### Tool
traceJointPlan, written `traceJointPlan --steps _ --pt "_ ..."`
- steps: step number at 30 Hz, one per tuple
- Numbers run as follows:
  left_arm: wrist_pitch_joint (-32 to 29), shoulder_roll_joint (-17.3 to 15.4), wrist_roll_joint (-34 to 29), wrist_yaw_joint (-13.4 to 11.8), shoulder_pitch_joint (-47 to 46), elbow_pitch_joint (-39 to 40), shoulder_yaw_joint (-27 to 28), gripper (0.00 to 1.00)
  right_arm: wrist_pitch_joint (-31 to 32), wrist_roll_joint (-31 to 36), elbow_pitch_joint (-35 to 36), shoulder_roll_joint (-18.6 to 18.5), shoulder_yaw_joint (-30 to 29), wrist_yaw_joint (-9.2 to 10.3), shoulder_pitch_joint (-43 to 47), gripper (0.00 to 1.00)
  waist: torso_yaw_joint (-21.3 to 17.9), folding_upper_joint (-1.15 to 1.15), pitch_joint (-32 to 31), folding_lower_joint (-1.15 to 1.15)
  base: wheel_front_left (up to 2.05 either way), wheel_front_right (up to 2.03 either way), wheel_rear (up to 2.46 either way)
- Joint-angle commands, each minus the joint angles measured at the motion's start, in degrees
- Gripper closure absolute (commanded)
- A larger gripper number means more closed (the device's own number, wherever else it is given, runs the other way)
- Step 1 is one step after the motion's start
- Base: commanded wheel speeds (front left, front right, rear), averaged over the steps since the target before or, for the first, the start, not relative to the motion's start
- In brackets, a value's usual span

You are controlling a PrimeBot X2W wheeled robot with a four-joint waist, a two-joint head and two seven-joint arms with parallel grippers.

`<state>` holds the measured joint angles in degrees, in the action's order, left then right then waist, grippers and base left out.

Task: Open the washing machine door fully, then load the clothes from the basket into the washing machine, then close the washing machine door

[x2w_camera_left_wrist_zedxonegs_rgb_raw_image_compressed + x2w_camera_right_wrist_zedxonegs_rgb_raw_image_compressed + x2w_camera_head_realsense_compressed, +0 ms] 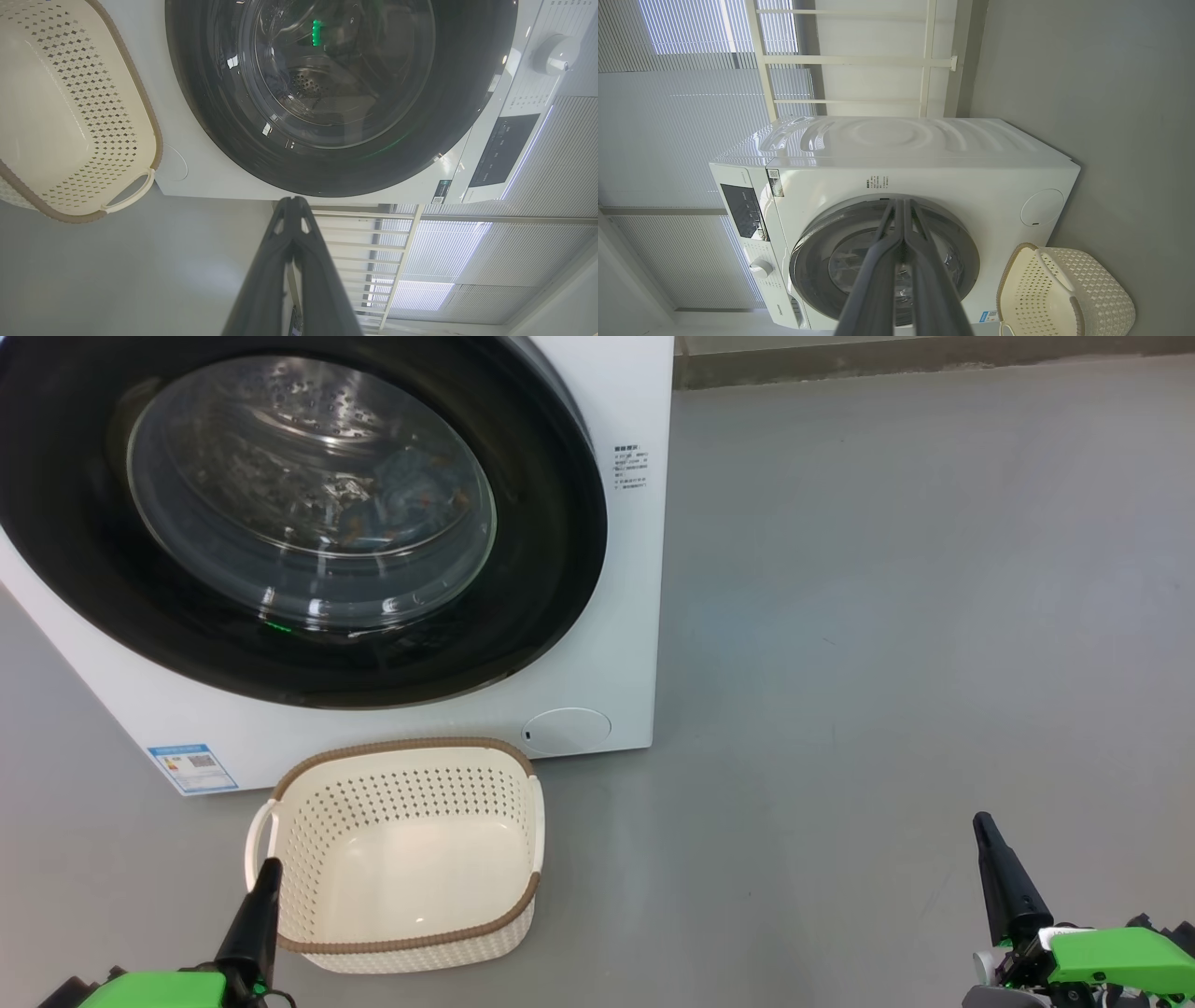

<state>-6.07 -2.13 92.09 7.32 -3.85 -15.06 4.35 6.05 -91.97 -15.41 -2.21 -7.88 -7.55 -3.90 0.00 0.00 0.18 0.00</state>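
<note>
One door (308,513) flush; one basket (411,793); left hand (270,868), right hand (982,823) pinched.

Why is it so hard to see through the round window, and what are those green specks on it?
Head view: the washing machine door mirrors the room, pale glare streaking its glass; the green speck is likely the robot's green casing reflected. Left wrist view: a brighter green glint, same glare. Right wrist view: backlit blinds glow washed-out behind the washing machine.
</note>
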Motion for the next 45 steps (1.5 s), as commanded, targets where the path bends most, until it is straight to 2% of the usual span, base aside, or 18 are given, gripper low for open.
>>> traceJointPlan --steps 1,45 --pt "-0.3 -0.9 0.2 0.2 -2.3 1.0 2.0 1.0 0.5 -0.2 1.4 -0.7 1.3 0.06 -2.3 1.0 0.0 0.0 0.0 0.0 0.0 0.0 0.0" --pt "-0.4 -0.8 0.1 0.2 -2.3 1.0 2.1 1.0 0.5 -0.1 1.4 -0.7 1.3 0.06 -2.3 1.0 0.0 0.0 0.0 0.0 0.0 0.0 0.0"
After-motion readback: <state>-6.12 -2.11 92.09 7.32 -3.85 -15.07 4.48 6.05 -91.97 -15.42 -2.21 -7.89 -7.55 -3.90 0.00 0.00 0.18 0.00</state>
